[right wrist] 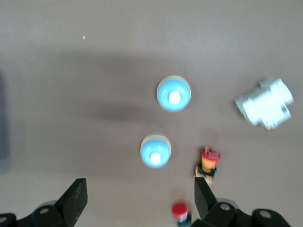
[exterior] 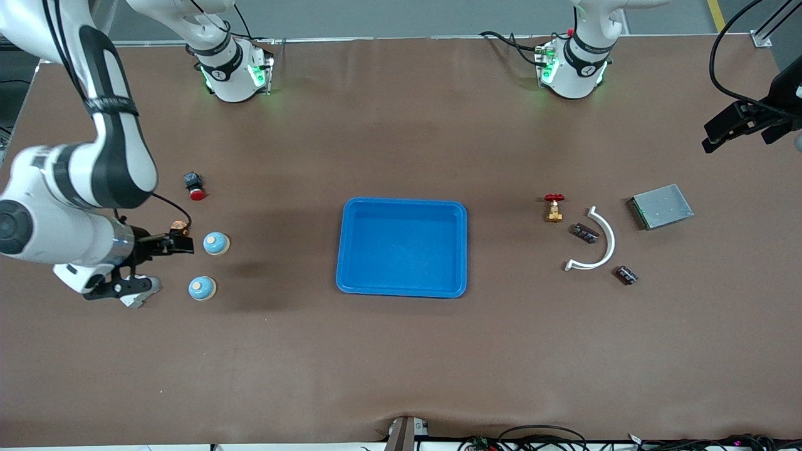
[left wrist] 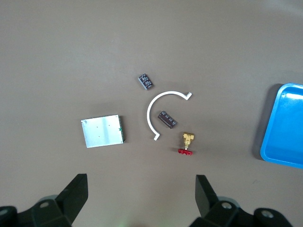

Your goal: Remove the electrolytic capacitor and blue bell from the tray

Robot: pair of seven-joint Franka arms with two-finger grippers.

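Two light blue bells (exterior: pixel 215 243) (exterior: pixel 202 288) stand toward the right arm's end of the table. They also show in the right wrist view (right wrist: pixel 173 94) (right wrist: pixel 155 151). Two dark capacitors (exterior: pixel 586 233) (exterior: pixel 626 275) lie toward the left arm's end and show in the left wrist view (left wrist: pixel 167 119) (left wrist: pixel 146 81). My right gripper (exterior: pixel 172 243) (right wrist: pixel 139 191) is open and empty, in the air beside the bells. My left gripper (exterior: pixel 739 128) (left wrist: pixel 139 187) is open and empty, high over the table's end past the capacitors.
A blue tray (exterior: pixel 343 250) (left wrist: pixel 284 127) sits mid-table. By the capacitors are a white curved piece (exterior: pixel 601 241), a brass valve with a red wheel (exterior: pixel 554 208) and a grey metal box (exterior: pixel 660 206). By the bells are a red push-button (exterior: pixel 195 186), an orange-red button (exterior: pixel 180 224) and a white block (right wrist: pixel 263 101).
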